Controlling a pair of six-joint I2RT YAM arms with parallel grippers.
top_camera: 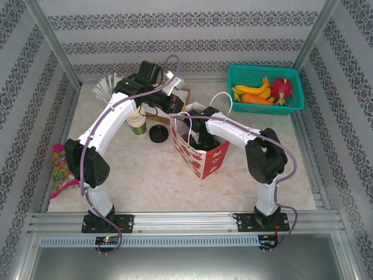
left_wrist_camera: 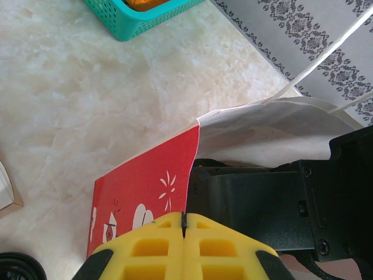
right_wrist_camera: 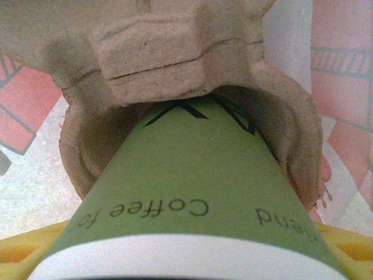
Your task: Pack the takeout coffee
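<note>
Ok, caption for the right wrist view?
Green coffee cup, base in a pulp carrier socket, yellow fingers either side.

Top view: bright, even, diffuse light from above. The marble counter (top_camera: 250,169) reads pale, nearly washed out. Shadows are soft and short under my arms and beside the red paper bag (top_camera: 201,160). The frame rails bow slightly toward the picture edges.

Left wrist view: well lit, the counter veining crisp. My left jaws at the bottom edge are a little soft.

Right wrist view: dimmer, with a warm cast and visible grain. The coffee cup (right_wrist_camera: 192,198) sits very close, its print soft and its white band bluish.
</note>
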